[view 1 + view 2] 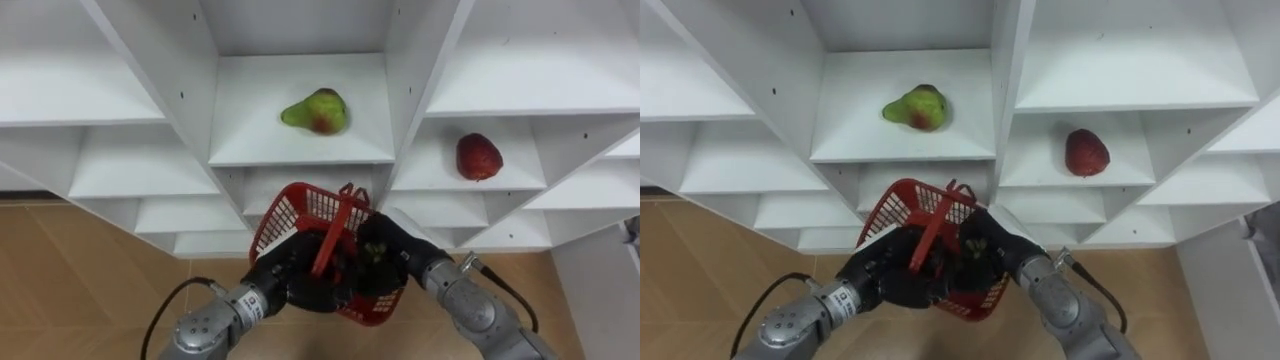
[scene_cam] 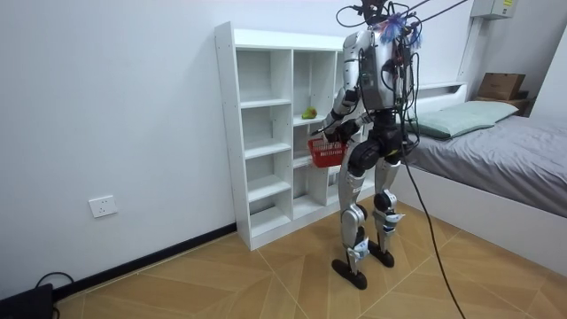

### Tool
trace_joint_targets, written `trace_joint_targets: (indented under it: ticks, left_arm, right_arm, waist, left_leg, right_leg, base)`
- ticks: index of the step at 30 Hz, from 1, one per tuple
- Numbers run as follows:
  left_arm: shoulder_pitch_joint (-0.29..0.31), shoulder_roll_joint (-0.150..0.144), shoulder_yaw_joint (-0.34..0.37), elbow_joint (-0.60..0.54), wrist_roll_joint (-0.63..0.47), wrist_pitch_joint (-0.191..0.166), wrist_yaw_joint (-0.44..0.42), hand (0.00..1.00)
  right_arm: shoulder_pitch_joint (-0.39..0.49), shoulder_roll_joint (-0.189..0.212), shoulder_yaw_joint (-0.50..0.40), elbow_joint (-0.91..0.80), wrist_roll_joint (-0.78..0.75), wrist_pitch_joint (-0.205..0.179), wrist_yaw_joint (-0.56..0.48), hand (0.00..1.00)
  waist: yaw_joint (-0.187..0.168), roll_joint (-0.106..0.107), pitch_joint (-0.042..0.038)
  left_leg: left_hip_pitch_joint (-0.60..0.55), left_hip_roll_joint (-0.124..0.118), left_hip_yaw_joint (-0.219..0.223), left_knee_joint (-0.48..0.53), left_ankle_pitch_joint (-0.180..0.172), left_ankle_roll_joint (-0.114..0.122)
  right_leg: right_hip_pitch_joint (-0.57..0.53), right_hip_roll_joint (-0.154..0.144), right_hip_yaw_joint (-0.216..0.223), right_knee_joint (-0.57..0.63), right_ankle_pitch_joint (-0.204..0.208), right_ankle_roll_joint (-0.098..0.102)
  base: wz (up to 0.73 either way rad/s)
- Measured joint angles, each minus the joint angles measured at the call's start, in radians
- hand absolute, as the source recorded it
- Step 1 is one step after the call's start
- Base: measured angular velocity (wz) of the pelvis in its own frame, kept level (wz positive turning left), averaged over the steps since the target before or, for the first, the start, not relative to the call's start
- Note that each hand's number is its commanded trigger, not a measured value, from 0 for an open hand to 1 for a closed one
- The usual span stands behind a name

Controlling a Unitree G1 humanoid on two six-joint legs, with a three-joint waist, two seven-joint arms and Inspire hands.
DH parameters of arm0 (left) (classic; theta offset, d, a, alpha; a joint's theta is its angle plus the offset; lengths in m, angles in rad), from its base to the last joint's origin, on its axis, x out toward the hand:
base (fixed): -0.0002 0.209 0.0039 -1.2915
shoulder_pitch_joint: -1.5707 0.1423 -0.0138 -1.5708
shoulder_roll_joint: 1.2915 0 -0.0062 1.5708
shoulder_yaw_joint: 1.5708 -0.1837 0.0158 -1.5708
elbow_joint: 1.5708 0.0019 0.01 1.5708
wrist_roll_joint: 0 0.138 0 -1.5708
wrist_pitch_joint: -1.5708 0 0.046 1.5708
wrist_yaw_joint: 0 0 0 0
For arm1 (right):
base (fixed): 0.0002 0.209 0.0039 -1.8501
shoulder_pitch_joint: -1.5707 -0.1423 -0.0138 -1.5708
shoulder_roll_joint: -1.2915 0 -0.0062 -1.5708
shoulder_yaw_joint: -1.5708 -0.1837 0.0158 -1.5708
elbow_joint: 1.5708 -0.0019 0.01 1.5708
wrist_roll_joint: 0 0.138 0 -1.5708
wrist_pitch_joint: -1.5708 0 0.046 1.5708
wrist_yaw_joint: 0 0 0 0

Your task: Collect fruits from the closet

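Left eye view: a white shelf unit holds a green-and-red pear in its centre compartment and a red fruit in the compartment to the right. Below them a tilted red basket is carried in front of the shelves. The left hand is curled round its handle. The right hand lies at its right rim; whether it grips cannot be told. Room view: the robot stands upright on a wooden floor facing the shelf unit, with the red basket at waist height and a bed at the room view's right. Right eye view: pear and red fruit lie on their shelves, well apart from the red basket.
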Motion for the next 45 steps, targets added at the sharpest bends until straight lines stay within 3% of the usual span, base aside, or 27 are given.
trace_joint_targets:
  ticks: [14,15,16,17,21,45]
  left_arm:
    - [-0.006,0.005,-0.048,-0.014,-0.040,-0.016,-0.021,1.00]
    - [-0.006,0.005,-0.048,-0.014,-0.040,-0.017,-0.021,1.00]
    - [-0.007,0.005,-0.048,-0.014,-0.040,-0.017,-0.021,1.00]
    - [-0.010,0.005,-0.049,-0.015,-0.040,-0.017,-0.022,1.00]
    - [-0.031,0.012,-0.068,-0.015,-0.066,-0.017,-0.038,1.00]
    - [-0.047,0.031,-0.101,-0.035,-0.117,-0.018,-0.067,1.00]
  right_arm:
    - [-0.001,-0.008,0.028,0.016,0.000,-0.011,-0.039,1.00]
    - [-0.002,-0.009,0.032,0.017,0.001,-0.011,-0.043,0.74]
    - [-0.003,-0.009,0.034,0.018,0.001,-0.011,-0.046,0.29]
    - [-0.005,-0.009,0.036,0.019,0.001,-0.011,-0.051,0.00]
    - [-0.018,-0.009,0.044,0.025,0.000,-0.011,-0.052,0.00]
    - [-0.044,-0.015,0.093,0.045,0.026,-0.011,-0.032,0.00]
  waist:
    - [0.004,0.000,0.0009]
    - [0.004,0.000,0.0021]
    - [0.004,-0.001,0.0032]
    - [0.004,-0.002,0.0062]
    - [0.005,-0.005,0.0104]
    - [0.006,-0.003,0.0092]
  left_leg:
    - [0.003,0.001,0.003,-0.001,0.000,0.000]
    - [0.003,0.001,0.003,0.000,0.000,0.000]
    - [0.003,0.001,0.003,0.000,0.000,0.000]
    - [0.003,0.001,0.003,0.001,0.000,0.000]
    - [-0.012,0.001,0.006,0.011,0.001,0.001]
    - [-0.008,0.002,0.015,0.013,0.001,0.001]
  right_leg:
    - [0.003,0.000,-0.001,0.004,0.000,0.000]
    - [0.002,-0.001,-0.001,0.006,0.000,0.000]
    - [0.001,-0.001,-0.001,0.008,0.000,0.000]
    - [0.000,-0.001,-0.001,0.010,0.000,0.000]
    - [-0.014,-0.003,0.000,0.015,0.000,0.000]
    - [-0.015,-0.001,0.010,0.017,0.000,0.000]
  base:
    - [0.00]
    - [0.00]
    - [0.00]
    - [0.00]
    - [0.00]
    - [-0.01]
